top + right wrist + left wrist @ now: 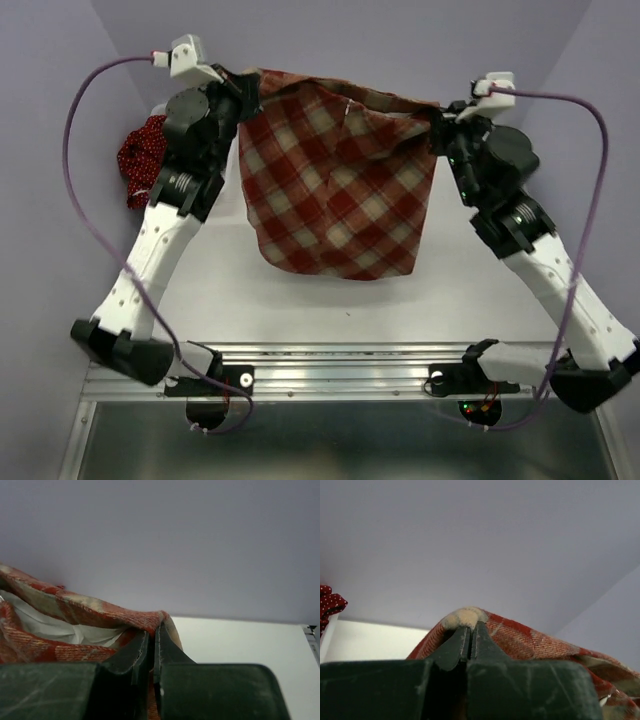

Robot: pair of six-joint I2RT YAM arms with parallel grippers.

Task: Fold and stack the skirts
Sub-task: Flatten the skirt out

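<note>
Grip | left fingers [455, 650] clamp plaid skirt [340, 190] | right fingers [170, 652] clamp it too

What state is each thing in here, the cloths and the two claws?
plaid skirt: unfolded, held up by its top edge, spread between both grippers.
dotted skirt: crumpled in a heap, not folded, not held.
left gripper: shut on one top corner of the plaid skirt.
right gripper: shut on the other top corner of the plaid skirt.
</note>
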